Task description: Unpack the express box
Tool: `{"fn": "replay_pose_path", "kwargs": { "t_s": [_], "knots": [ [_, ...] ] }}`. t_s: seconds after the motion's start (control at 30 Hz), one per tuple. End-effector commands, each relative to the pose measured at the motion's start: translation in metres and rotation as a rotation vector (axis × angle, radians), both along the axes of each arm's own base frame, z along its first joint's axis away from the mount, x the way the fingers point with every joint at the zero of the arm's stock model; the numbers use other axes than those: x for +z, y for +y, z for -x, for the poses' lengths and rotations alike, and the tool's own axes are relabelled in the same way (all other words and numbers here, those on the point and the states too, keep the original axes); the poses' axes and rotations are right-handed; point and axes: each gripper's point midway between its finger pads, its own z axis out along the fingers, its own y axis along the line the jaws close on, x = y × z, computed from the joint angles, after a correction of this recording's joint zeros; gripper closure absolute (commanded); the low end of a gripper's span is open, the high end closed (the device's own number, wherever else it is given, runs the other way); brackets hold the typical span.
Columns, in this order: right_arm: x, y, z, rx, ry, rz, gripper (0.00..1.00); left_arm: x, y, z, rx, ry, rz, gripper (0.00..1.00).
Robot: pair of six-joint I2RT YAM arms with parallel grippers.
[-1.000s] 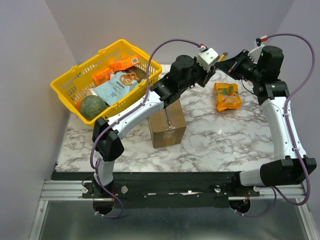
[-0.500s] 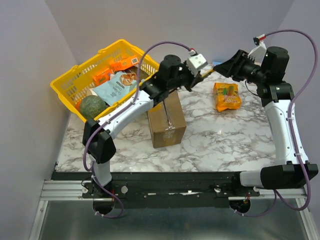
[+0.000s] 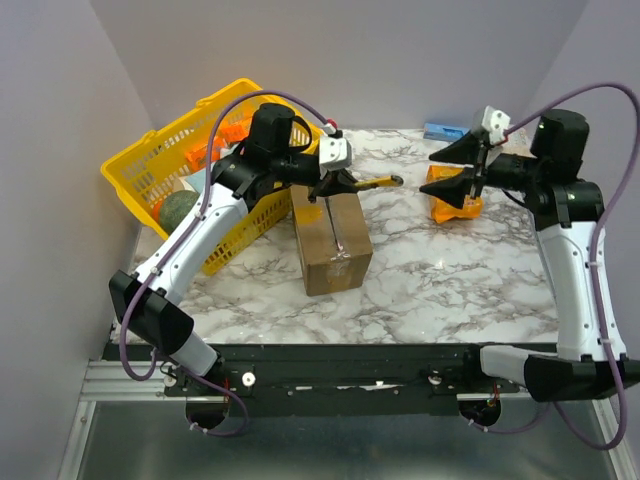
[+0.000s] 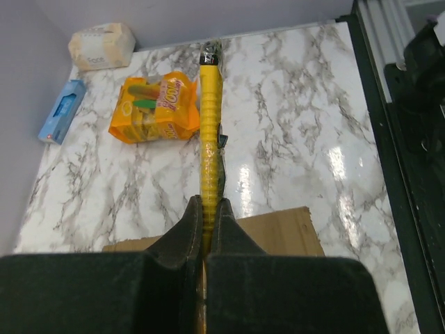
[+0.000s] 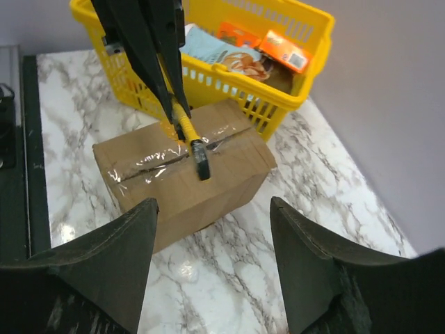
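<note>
The express box is a brown carton with a clear tape seam, standing shut in the middle of the table. My left gripper is shut on a yellow utility knife and holds it over the box's far end. In the left wrist view the knife sticks out ahead of the closed fingers, with the box's cardboard below. My right gripper stands open and empty to the right. Its wrist view looks across at the box, with the knife above the taped seam.
A yellow basket with groceries stands at the back left, against the left arm. An orange snack bag lies under the right gripper. A blue pack and a tissue pack lie by the back wall.
The two grippers met at the back over the knife. The left one closed on it, the right one opened and drew back. The left arm swung left, carrying the knife over the box.
</note>
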Motion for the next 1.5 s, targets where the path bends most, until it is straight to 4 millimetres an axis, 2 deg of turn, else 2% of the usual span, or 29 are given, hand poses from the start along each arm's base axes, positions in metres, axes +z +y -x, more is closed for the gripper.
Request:
{"fn": "replay_pose_path", "kwargs": {
  "t_s": [0.0,0.03,0.2,0.33,0.43,0.5,0.53,0.6,0.93,1.13,1.47],
  "knots": [
    [-0.027,0.029,0.028,0.261,-0.092,0.1,0.26,-0.002,0.011,0.029,-0.149,-0.038,-0.04,1.0],
    [-0.029,0.032,0.027,0.265,-0.089,0.104,0.27,-0.008,0.012,0.031,-0.162,-0.005,-0.054,1.0],
    [-0.026,0.055,0.03,0.323,-0.108,0.085,0.28,-0.008,0.01,0.033,-0.174,-0.002,-0.035,1.0],
    [-0.025,0.067,0.034,0.352,-0.07,0.057,0.31,0.002,0.003,0.026,-0.154,0.02,0.01,1.0],
    [-0.025,0.075,0.031,0.341,-0.038,0.03,0.33,0.015,-0.001,0.024,-0.142,0.013,0.058,1.0],
    [-0.022,0.078,0.022,0.323,-0.048,0.011,0.34,0.016,-0.003,0.024,-0.144,0.027,0.078,1.0],
    [-0.02,0.079,0.02,0.308,0.004,-0.012,0.35,0.018,-0.005,0.022,-0.14,0.038,0.089,1.0],
    [-0.009,0.083,0.013,0.299,-0.004,-0.037,0.37,0.022,-0.006,0.022,-0.144,0.05,0.103,1.0],
    [-0.013,0.086,0.005,0.282,0.05,-0.044,0.41,0.037,-0.013,0.019,-0.136,0.082,0.184,1.0],
    [-0.006,0.091,0.006,0.299,0.073,-0.065,0.45,0.035,-0.016,0.017,-0.132,0.115,0.197,1.0],
    [-0.009,0.094,0.004,0.289,0.126,-0.072,0.5,0.044,-0.019,0.014,-0.13,0.164,0.243,1.0]
  ]
}}
